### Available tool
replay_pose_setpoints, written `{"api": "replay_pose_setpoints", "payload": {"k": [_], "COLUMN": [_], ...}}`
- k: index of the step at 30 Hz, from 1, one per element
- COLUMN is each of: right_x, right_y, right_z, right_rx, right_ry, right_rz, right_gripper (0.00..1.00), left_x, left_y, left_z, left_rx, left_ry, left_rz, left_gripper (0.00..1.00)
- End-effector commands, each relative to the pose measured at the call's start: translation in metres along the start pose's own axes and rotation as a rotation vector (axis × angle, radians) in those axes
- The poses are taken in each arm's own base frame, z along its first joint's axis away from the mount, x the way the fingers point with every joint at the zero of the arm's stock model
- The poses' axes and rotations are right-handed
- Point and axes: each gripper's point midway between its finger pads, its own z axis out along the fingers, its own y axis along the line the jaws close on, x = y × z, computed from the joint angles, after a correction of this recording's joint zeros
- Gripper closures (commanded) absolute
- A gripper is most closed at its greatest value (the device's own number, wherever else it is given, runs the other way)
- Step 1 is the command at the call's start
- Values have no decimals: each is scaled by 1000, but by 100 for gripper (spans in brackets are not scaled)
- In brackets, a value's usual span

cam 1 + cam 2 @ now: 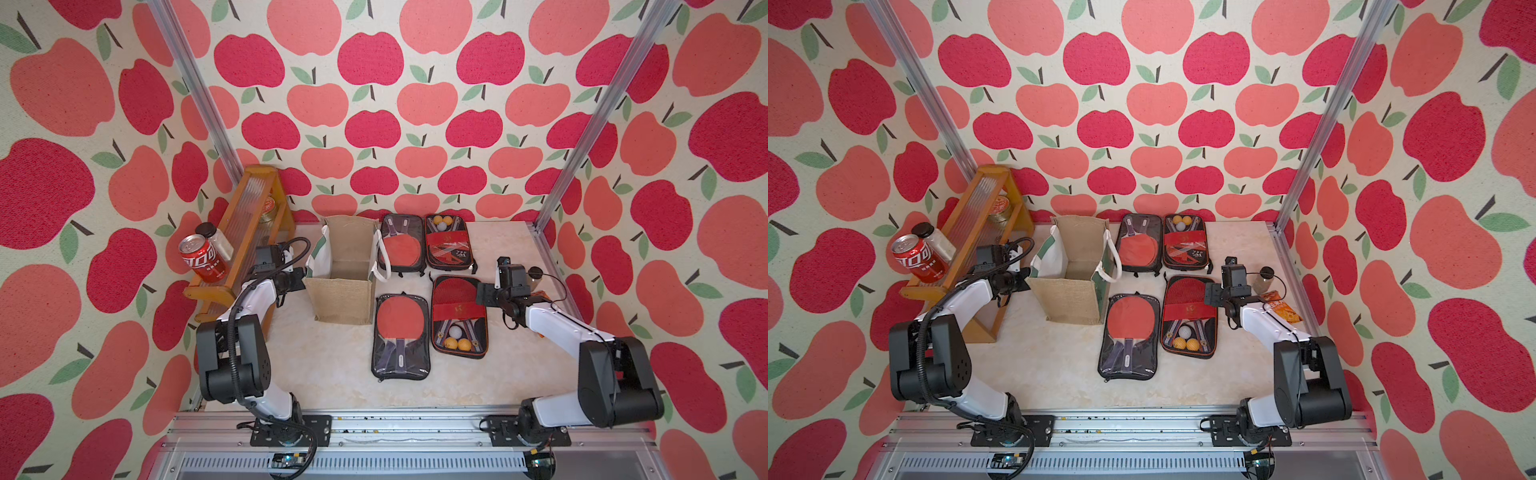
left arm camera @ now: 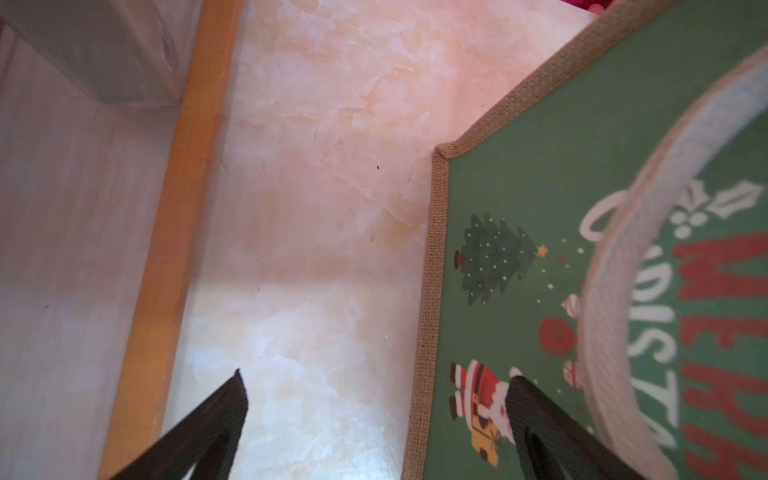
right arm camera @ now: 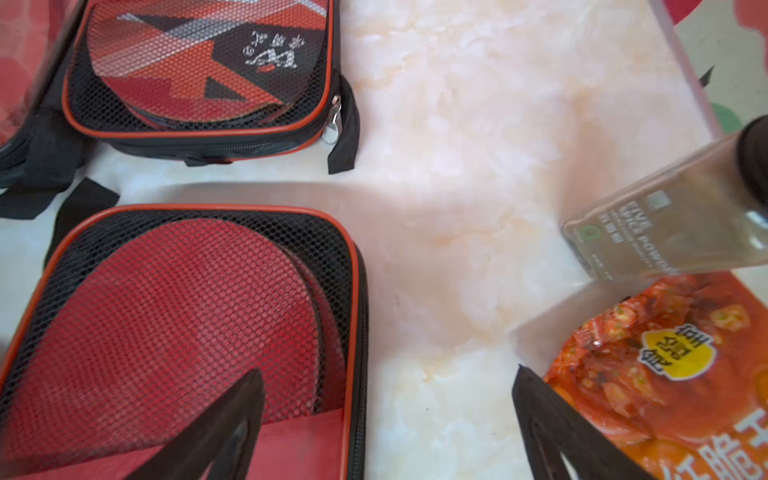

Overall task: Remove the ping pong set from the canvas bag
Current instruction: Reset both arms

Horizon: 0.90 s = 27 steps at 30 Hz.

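**Bag.** The bag stands upright on the table, left of centre, with its mouth open. It is boxy. The front, back and inside surfaces seen from above are plain tan jute. The two side panels show white with green trim in both top views. A white rope handle hangs down the outside of each side panel. In the left wrist view one panel is green with a jute border. It carries a Christmas tree, a Santa figure and red and white lettering. The handle crosses this panel as a blurred white band.

**Cases.** Four flat paddle cases lie on the table to the right of the bag.
- Far clear case: just beside the bag, one red paddle visible.
- Far mesh case: red-trimmed, balls at its far end.
- Near clear case: one red paddle, handle toward the robot.
- Near mesh case: one white and two orange balls at its near end.

**Left gripper**. It sits beside the bag's left panel, between the bag and the rack. The fingers are spread and pinch nothing. One fingertip overlaps the green panel; contact cannot be confirmed.

**Right gripper**. It hovers at the right edge of the near mesh case. The fingers are spread and empty. A spice bottle and a pouch lie to its right.
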Motion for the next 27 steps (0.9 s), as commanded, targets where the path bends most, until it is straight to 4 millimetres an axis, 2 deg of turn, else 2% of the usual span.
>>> {"api": "replay_pose_setpoints", "payload": {"k": [1,3,8,13,16,23,27], "right_x": [-26,-27,-22,-12,-8,-21,-22], "right_y": [-16,-23,-38,-52,-60,-72,-76], "right_z": [-10,-11,-3,10,17,18,24], "right_rx": [95,136,219,239,240,230,202], "right_ry": [-96,-107,-129,-153,-174,-268,-243], "right_rz": [-41,-75,-184,-159,-143,-98,-56], "right_gripper": [4,3,1,1,1,1,1], "left_x": [-14,-13,-28,-35,-29,-21,-15], "left_y": [9,11,8,5,6,14,20], "left_z": [19,27,22,17,12,2,-2], "left_rx": [-31,-28,-9,-8,-21,-51,-65], "left_ry": [-79,-114,-222,-292,-283,-275,-267], "left_rz": [-29,-28,-37,-18,-6,-6,-19], "left_gripper": [1,1,1,1,1,1,1]}}
